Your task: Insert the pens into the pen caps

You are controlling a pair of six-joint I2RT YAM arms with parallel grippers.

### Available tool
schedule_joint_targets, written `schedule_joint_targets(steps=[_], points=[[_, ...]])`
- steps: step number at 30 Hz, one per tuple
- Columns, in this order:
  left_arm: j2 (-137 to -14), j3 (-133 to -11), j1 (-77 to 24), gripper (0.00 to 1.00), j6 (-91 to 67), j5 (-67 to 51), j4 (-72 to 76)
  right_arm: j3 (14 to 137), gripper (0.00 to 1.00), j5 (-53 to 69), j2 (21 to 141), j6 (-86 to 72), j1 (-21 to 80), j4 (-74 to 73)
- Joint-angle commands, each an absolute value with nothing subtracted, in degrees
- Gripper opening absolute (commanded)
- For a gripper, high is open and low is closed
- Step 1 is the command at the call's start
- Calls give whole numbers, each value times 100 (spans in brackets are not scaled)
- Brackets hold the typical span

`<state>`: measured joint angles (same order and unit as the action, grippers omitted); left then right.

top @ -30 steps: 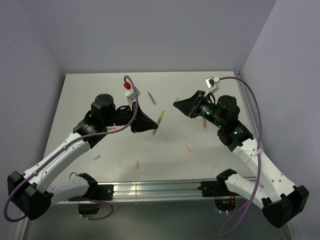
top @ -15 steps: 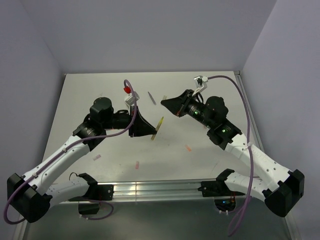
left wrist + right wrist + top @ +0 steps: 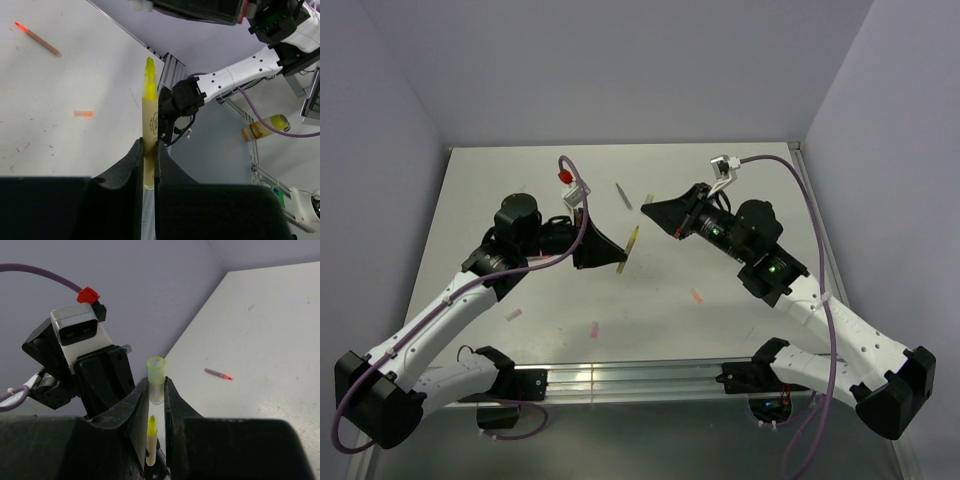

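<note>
I had the left gripper (image 3: 148, 146) pinched tight on the yellow pen (image 3: 149, 112). It gripped the lower barrel, so the bright tip stuck out well past the fingers. The right gripper (image 3: 156, 386) was clamped on the pale yellow cap (image 3: 156, 371), whose rimmed open end stood clear of its fingers. Both parts were up in the air between the two arms, not on the table (image 3: 720, 320). From above, the pen's long axis slanted up toward the far right, and the cap sat just beyond the tip on that side, near but not touching. From the right wrist, the pen tip showed low between the fingers, below the cap rather than in line with its mouth. I judged the two axes were not yet collinear. I expected the next move to depend on swinging the cap's mouth round to face the tip before closing the gap. Either arm could have done that, since each held its own part.
</note>
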<state>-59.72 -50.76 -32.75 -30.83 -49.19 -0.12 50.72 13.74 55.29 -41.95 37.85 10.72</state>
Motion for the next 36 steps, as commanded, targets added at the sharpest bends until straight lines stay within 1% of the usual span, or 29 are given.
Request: schedule_joint_targets(steps=[1,9,15,18,20,21,22,24,26,27,30,32,36], points=[[-5906,-5027,-3138,0,-3111,-4966,298,4966,0,1345,5379,-4219,3841,1354],[-5924,-5010,-3032,0,-3146,-5045,378,4904,0,1468,5484,-4272,3920,1512],[-5933,-5036,-3041,0,-3094,-4966,264,4983,0,1450,5476,-4070,3929,1336],[-5933,-5106,-3032,0,-2963,-4564,19,5132,0,1118,5405,-3780,3929,855],[-5880,-5185,-3006,0,-2874,-3976,-411,5509,0,819,5414,-3376,3929,-172],[-5889,-5229,-2971,0,-2848,-3233,-692,5798,0,687,5458,-3244,3920,-924],[-5889,-5282,-2945,0,-2865,-2921,-886,5957,0,625,5536,-2947,3920,-1358],[-5915,-5387,-2769,0,-2909,-2306,-1106,6239,0,440,5922,-2717,3920,-2106],[-5880,-5362,-2533,0,-3023,-2285,-1117,6223,0,510,6317,-2392,3929,-2837],[-5862,-5318,-2436,0,-3128,-2381,-1055,6153,0,266,6450,-2295,3955,-3187],[-5827,-5273,-2119,0,-3252,-2531,-958,5934,0,-262,6933,-2022,4297,-3418],[-5853,-5256,-2005,0,-3322,-2566,-958,5906,0,-473,7478,-1890,4438,-3437],[-5862,-5247,-1907,0,-3366,-2636,-940,5923,0,-659,8392,-1749,4746,-3174]])
